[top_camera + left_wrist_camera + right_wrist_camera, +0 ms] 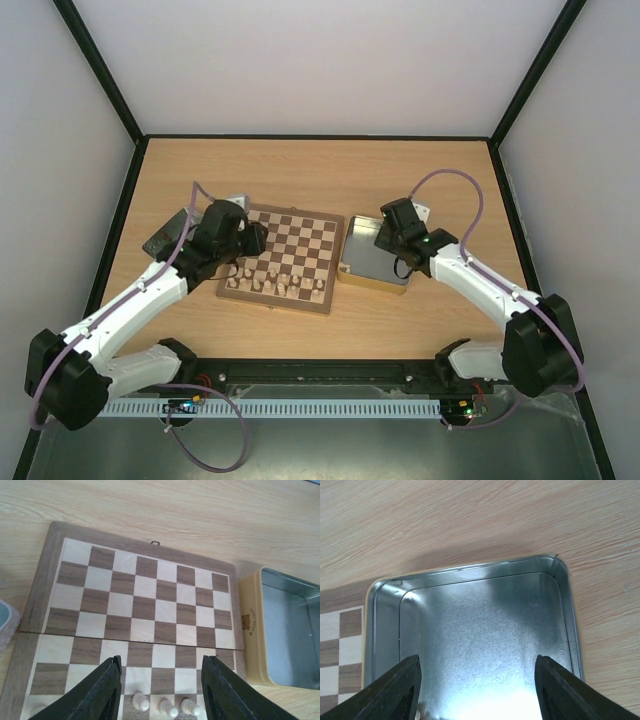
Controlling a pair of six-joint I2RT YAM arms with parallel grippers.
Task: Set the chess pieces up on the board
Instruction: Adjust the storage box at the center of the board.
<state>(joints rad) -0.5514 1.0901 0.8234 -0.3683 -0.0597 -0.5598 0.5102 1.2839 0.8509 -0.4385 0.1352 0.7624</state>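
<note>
Left wrist view: left gripper [161, 660] jaws apart, clamping nothing, above three pale pawns [168, 709].
Board [300, 240]: one, centre of desk [300, 170]; pale pieces along its near rows, total unclear.
Right gripper [477, 659]: jaws apart, over one gold tin [470, 571].

Our top cam overlooks the whole table [300, 170]. L wrist cam's close above board [145, 595], R above tin [470, 570]; both show both.
</note>
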